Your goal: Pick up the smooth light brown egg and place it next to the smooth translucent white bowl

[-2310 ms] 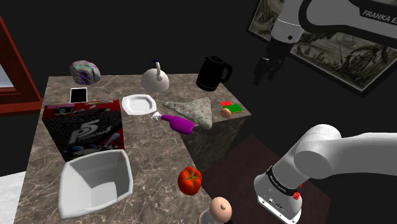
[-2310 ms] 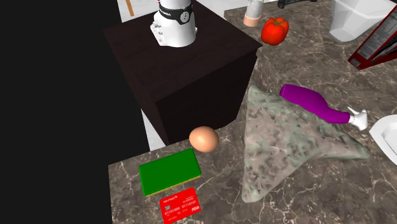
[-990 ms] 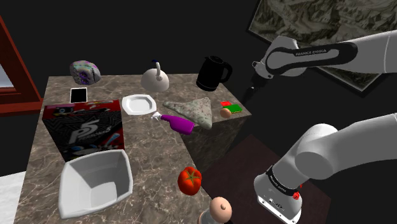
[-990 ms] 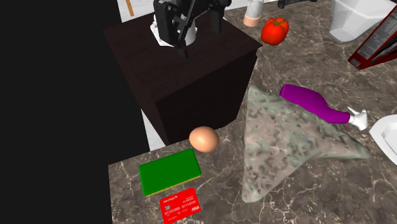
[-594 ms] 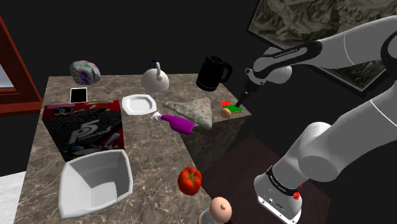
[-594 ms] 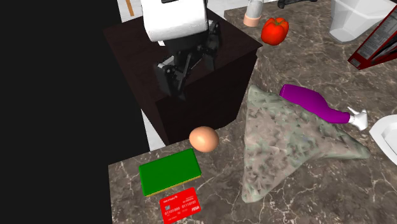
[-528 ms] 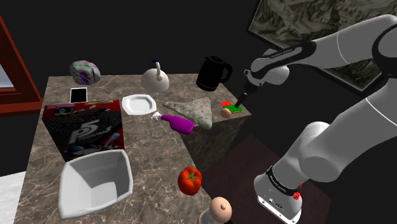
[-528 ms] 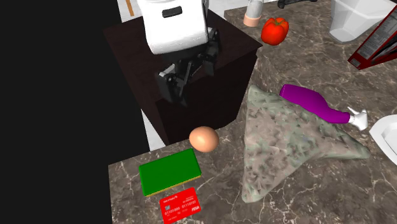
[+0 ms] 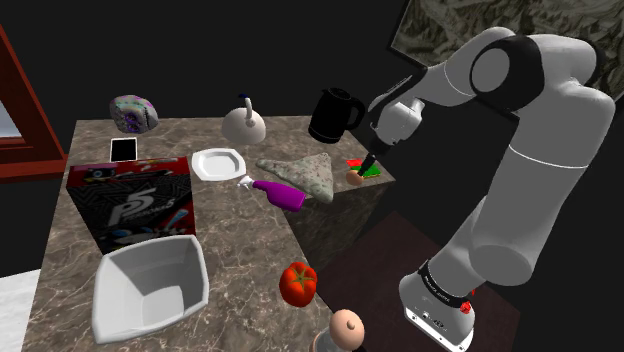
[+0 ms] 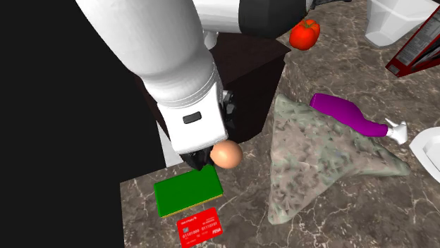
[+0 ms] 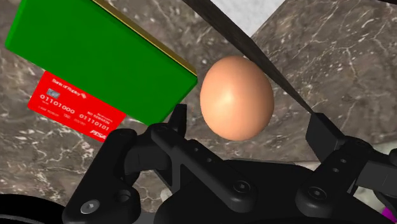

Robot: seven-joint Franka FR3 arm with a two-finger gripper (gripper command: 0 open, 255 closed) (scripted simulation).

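Observation:
The light brown egg (image 11: 236, 97) lies on the marble tabletop close to its corner edge, beside a green block (image 11: 95, 54). My gripper (image 11: 250, 122) is open and has come down over it. One black finger (image 11: 178, 118) stands on the block's side of the egg and the other (image 11: 323, 130) on the far side, neither touching it. In the shoulder view the gripper (image 9: 366, 162) hangs just above the egg (image 9: 354, 177). From the second exterior view the egg (image 10: 229, 155) peeks out beside the hand. The white bowl (image 9: 150, 285) sits at the table's near left end.
A red card (image 11: 76, 105) lies by the green block. A grey cloth (image 9: 300, 172), purple bottle (image 9: 280, 192), white plate (image 9: 218, 163) and black kettle (image 9: 335, 115) stand near the egg. A tomato (image 9: 298, 283) and game case (image 9: 130, 205) lie nearer the bowl. The dark stand (image 10: 261, 77) borders the egg's corner.
The arm has swung down and toward the table; the open gripper dropped from high above the stand to just over the egg. The egg has not moved.

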